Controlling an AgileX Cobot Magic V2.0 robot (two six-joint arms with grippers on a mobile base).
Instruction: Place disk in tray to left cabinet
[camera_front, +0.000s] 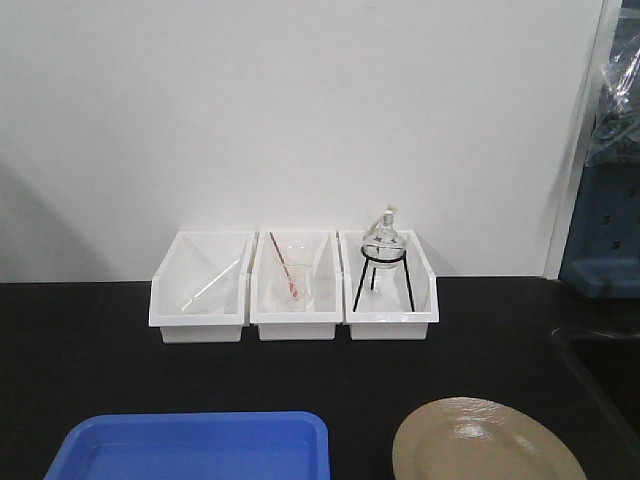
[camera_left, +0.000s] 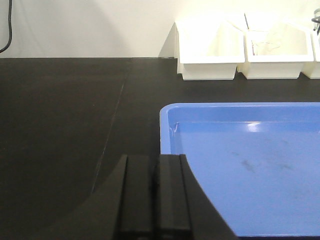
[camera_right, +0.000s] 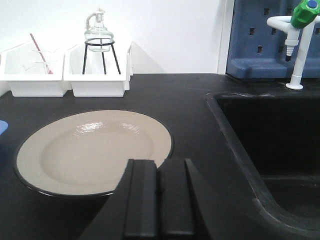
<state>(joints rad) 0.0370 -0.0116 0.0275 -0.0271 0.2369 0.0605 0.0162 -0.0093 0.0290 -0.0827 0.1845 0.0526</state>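
Observation:
The blue tray (camera_front: 190, 445) lies empty at the front left of the black counter; it fills the right half of the left wrist view (camera_left: 240, 165). The tan disk (camera_front: 485, 442) with a thin black rim lies flat on the counter to the tray's right; it also shows in the right wrist view (camera_right: 92, 150). My left gripper (camera_left: 154, 159) is shut and empty, over the tray's left edge. My right gripper (camera_right: 159, 164) is shut and empty, at the disk's near right rim. The cabinet is out of view.
Three white open-front bins (camera_front: 293, 285) stand against the back wall; the right one holds a glass flask on a black tripod (camera_front: 383, 250). A black sink (camera_right: 270, 145) lies to the disk's right, with a white tap (camera_right: 299, 45) and a blue rack (camera_front: 605, 230) behind.

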